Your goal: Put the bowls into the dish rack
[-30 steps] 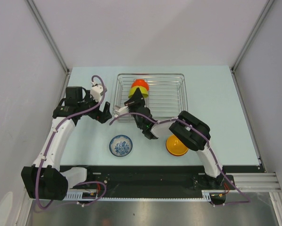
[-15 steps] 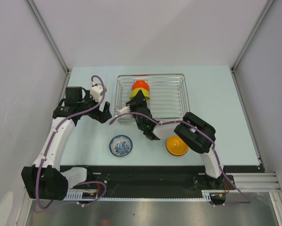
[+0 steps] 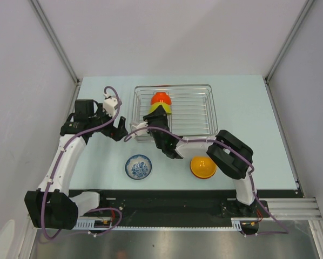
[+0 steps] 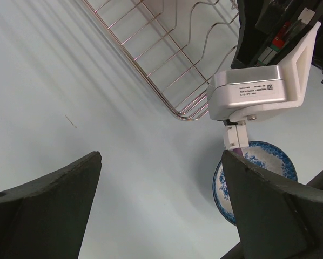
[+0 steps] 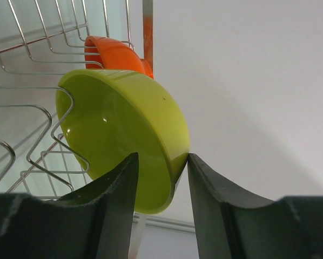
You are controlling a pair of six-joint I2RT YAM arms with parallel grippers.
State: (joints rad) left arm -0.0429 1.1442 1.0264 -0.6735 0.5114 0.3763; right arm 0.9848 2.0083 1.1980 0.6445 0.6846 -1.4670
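The silver wire dish rack (image 3: 199, 108) sits at the back middle of the table. An orange bowl (image 3: 160, 97) stands on edge in it, and a lime-green bowl (image 3: 161, 109) leans just in front of it among the tines. My right gripper (image 3: 156, 114) straddles the green bowl's rim (image 5: 113, 124). One finger touches the outside and the other stands apart inside, so the jaws are parted. My left gripper (image 3: 118, 129) is open and empty over bare table, left of the rack (image 4: 132, 58). A blue-patterned bowl (image 3: 138, 166) and an orange-yellow bowl (image 3: 202, 167) lie on the table in front.
The right arm's forearm (image 3: 188, 144) stretches across the rack's near edge, between the two table bowls. The right wrist camera housing (image 4: 253, 94) hangs just right of the left gripper. Grey walls and frame posts stand at both table sides.
My right gripper moved slightly lower and began to open at the green bowl's rim, and its elbow swung right. The left arm has stayed still.
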